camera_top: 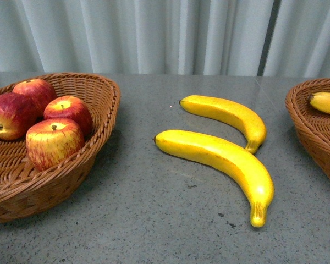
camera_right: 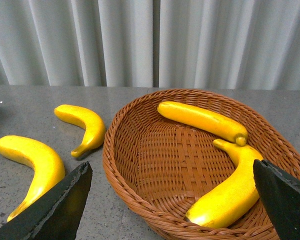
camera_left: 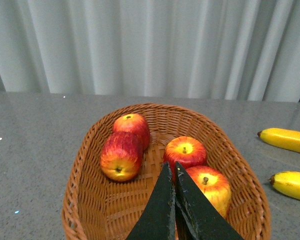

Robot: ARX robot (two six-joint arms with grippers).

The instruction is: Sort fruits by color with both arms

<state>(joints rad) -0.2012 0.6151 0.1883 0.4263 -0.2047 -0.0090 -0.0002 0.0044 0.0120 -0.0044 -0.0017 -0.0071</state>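
Several red apples [camera_top: 55, 140] lie in the left wicker basket [camera_top: 96, 159]; the left wrist view shows them too, two apples [camera_left: 121, 155] lying apart from the other two. My left gripper [camera_left: 171, 167] is shut and empty above that basket [camera_left: 85, 170], its tips over an apple [camera_left: 185, 151]. Two bananas [camera_top: 231, 159] [camera_top: 231, 114] lie on the table between the baskets. Two more bananas [camera_right: 202, 120] [camera_right: 232, 192] rest in the right basket [camera_right: 115, 165]. My right gripper [camera_right: 172, 187] hangs wide open over that basket, holding nothing. Neither arm shows in the front view.
The grey table [camera_top: 154, 220] carries both baskets; the right basket [camera_top: 313, 132] sits at the frame's right edge with a banana [camera_top: 327, 103] in it. A pale curtain [camera_top: 165, 33] hangs behind the table.
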